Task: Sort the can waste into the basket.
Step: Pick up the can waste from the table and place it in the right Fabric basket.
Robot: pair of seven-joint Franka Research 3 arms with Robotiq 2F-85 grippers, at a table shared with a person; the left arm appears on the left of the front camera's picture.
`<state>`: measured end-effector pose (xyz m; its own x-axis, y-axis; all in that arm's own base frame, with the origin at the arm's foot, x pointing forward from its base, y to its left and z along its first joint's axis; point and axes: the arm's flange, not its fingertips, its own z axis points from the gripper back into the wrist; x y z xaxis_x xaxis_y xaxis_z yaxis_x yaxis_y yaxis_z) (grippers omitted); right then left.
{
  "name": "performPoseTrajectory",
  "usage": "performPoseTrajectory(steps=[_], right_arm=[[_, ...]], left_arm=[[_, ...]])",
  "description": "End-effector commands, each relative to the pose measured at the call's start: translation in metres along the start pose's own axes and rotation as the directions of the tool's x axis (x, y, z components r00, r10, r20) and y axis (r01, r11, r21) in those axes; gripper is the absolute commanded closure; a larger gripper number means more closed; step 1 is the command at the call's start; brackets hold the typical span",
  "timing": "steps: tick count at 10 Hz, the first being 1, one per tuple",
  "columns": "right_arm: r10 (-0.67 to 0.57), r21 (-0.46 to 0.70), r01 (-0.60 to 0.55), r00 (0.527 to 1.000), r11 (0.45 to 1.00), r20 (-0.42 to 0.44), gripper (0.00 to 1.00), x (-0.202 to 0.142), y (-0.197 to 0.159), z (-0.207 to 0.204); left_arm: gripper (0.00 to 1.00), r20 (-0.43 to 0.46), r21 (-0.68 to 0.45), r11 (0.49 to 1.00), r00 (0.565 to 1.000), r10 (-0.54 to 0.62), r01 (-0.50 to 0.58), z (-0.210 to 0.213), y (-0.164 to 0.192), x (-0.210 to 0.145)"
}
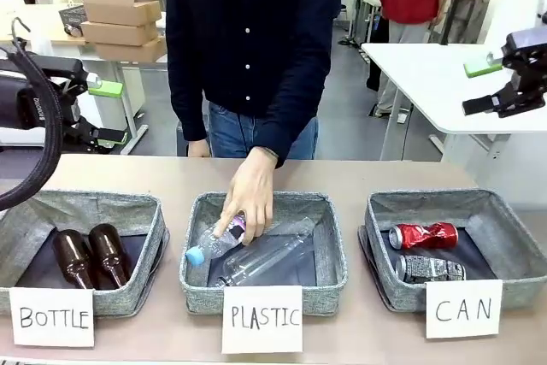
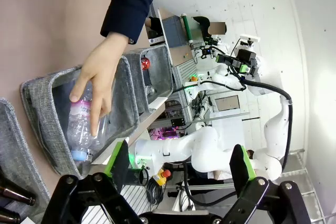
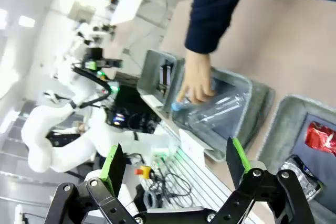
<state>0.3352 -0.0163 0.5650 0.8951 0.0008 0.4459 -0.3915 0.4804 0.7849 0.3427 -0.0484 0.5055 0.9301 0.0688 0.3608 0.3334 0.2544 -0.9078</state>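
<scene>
My left gripper (image 1: 107, 113) hangs open and empty above the table's left edge. Near the front edge, the left basket (image 1: 51, 208) holds two brown bottles (image 1: 90, 256). A person's hand (image 1: 249, 194) grips a clear plastic bottle (image 1: 215, 240) in the middle basket (image 1: 335, 250). By the front right corner, the CAN basket (image 1: 504, 228) holds the red can (image 1: 423, 235) and the black can (image 1: 429, 268). My right gripper (image 1: 500, 83) hovers open above the right edge.

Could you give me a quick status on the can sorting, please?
Left gripper and right gripper open, raised, empty. Red can and black can lie in CAN basket. Person's hand on plastic bottle.
</scene>
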Motion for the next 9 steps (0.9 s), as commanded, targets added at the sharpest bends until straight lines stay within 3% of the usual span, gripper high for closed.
performPoseTrajectory(steps=[1, 9], right_arm=[[0.063, -0.097, -0.067, 0.997, 0.993, -0.046, 0.00, -0.0022, 0.0015, -0.0043], [0.063, -0.097, -0.067, 0.997, 0.993, -0.046, 0.00, -0.0022, 0.0015, -0.0043]], left_arm=[[0.00, 0.006, -0.021, 1.000, 1.000, 0.005, -0.005, 0.0004, -0.0035, -0.0005], [0.00, 0.006, -0.021, 1.000, 1.000, 0.005, -0.005, 0.0004, -0.0035, -0.0005]])
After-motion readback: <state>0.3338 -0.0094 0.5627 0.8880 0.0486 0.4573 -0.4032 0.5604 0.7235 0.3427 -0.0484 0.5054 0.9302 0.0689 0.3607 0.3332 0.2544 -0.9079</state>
